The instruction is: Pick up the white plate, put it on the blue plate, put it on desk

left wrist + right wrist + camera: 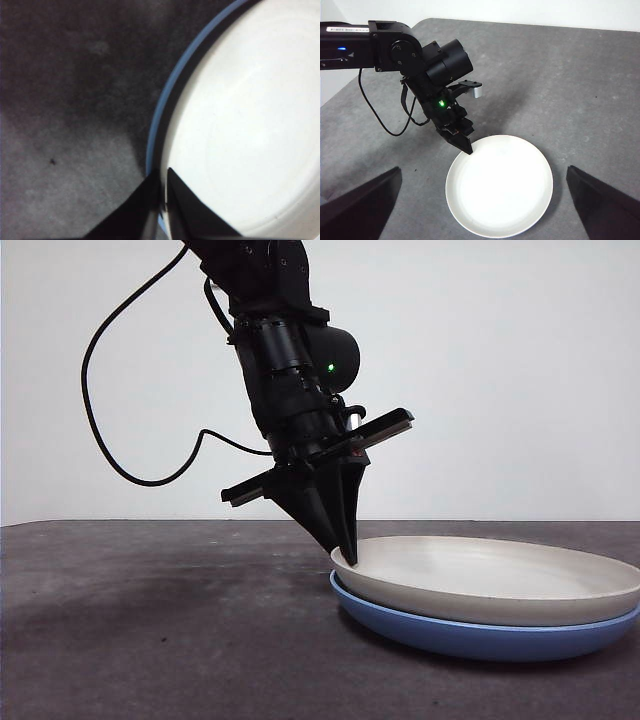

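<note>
Dark grey, mottled desk (150,620) running flat across the front view, matte all over. Coming down from the top left: big black arm with a looping cable (110,390) and a small green light (330,367) on the wrist housing. Left gripper (345,552) tipped down at the left rim of the white plate (490,575), jaws pinched nearly together on that rim, one tip inside the plate and one outside, clear enough in the left wrist view (162,187). Cream-white, smooth, matte, low curved rim. Sitting nested right on top of the blue plate (480,635), glossy sky blue, only a thin crescent of it peeking out underneath (170,85). Both plates toward the right of the desk in the front view, blue one flat on the surface. Right gripper (480,210) hovering high above the stack, jaws spread wide, holding nothing, white plate (500,190) between them far below. White sticker (342,29) on the left arm's link, print too small to read.
</note>
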Controlling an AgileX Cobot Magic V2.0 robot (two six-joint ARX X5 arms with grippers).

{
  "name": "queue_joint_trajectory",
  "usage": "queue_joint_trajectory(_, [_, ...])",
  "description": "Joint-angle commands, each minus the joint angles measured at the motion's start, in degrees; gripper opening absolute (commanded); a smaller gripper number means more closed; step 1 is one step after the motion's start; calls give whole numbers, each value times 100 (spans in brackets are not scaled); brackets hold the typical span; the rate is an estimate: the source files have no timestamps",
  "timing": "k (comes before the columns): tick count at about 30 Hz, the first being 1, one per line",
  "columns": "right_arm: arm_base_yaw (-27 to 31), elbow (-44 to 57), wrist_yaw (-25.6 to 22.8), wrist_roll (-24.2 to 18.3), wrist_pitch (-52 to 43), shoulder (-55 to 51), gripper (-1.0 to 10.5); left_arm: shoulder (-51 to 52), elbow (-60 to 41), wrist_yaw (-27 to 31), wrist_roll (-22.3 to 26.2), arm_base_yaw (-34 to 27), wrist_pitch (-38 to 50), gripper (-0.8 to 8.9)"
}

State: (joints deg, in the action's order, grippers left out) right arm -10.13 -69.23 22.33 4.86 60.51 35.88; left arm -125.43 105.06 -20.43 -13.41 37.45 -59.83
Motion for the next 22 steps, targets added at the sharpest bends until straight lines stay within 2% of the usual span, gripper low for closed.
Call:
queue_joint_trajectory(1, [-26, -103, 15, -42, -39, 22, 557, -136, 173, -2, 94, 77, 35, 180])
queue_joint_trajectory(4, [-26, -103, 15, -42, -39, 22, 557, -136, 225, -2, 96, 77, 35, 315])
queue_joint_trajectory(6, [-26, -103, 17, -39, -37, 22, 557, -136, 280, -2, 105, 77, 26, 355])
queue_joint_trajectory(12, [-26, -103, 17, -39, -15, 22, 557, -136, 734, 4, 304, 83, -238, 392])
queue_joint_trajectory(18, [-26, -103, 17, -39, 48, 22, 557, -133, 1405, 210, 560, 83, -739, 507])
queue_joint_trajectory(22, [-26, -103, 17, -39, 90, 22, 557, -133, 1849, 291, 678, 81, -1193, 541])
